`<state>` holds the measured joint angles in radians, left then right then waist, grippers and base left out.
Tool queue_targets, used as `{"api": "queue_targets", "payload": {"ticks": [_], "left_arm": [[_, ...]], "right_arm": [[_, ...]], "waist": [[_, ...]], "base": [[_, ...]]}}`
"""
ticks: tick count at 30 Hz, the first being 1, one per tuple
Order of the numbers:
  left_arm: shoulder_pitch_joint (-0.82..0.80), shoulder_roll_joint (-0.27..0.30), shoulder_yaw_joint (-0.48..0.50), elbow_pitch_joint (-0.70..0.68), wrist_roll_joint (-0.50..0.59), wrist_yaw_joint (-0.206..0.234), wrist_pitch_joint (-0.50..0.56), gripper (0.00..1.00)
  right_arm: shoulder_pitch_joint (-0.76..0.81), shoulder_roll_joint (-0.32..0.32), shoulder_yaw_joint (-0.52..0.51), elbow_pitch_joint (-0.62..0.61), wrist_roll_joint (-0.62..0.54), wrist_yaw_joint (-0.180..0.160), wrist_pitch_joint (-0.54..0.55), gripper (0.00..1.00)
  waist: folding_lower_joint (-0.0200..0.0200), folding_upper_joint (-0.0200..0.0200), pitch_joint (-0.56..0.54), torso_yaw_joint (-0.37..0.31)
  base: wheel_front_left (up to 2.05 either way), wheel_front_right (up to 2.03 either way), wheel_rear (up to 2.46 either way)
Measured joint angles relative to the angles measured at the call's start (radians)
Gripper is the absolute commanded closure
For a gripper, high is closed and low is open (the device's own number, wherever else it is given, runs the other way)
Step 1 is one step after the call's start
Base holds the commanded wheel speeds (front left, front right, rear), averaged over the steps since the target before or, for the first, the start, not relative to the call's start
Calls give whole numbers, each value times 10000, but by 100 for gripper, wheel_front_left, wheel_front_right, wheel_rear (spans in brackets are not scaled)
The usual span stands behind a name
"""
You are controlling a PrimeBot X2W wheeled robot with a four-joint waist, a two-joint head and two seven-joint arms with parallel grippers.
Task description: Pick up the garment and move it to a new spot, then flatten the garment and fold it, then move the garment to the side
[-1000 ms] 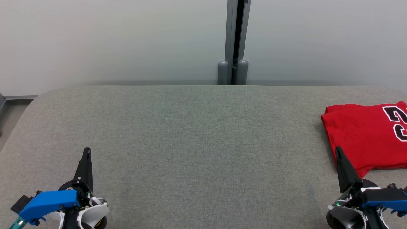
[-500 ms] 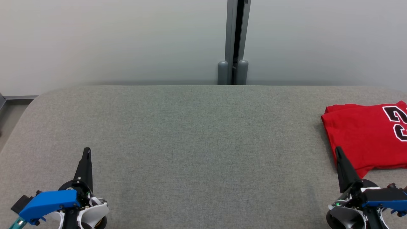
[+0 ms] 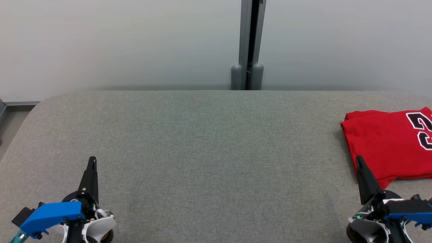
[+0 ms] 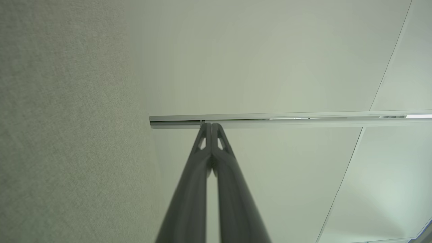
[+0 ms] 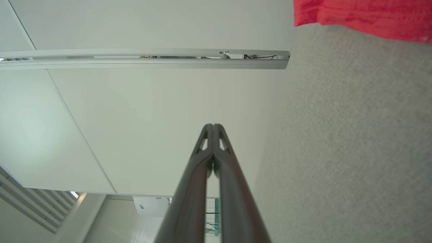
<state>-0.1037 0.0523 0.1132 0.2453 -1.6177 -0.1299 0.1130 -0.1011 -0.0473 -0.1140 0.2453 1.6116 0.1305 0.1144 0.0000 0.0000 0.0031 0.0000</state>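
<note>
One red garment point(image 3: 384, 141), folded into a rough rectangle with a black-and-white number on top, flat on the right side of the grey fabric worktop point(image 3: 216, 135), cut off by the right edge of the head view. Near its front left corner, the right gripper point(image 3: 357, 158): jaws pressed together, nothing between them, tip clear of the cloth as seen from the right wrist view. Well apart, over the worktop's left side, the left gripper point(image 3: 92, 158): jaws likewise closed and empty, fingers pointing toward the back. Behind the worktop, a pale wall point(image 3: 118, 44) split by a grey vertical post point(image 3: 249, 44).
</note>
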Motion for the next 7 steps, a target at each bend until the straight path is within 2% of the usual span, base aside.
{"api": "queue_targets", "payload": {"ticks": [7], "left_arm": [[0, 0, 2, 0, 0, 0, 0, 100]], "right_arm": [[0, 0, 0, 0, 0, 0, 0, 100]], "waist": [[0, 0, 0, 0]], "base": [[0, 0, 0]]}}
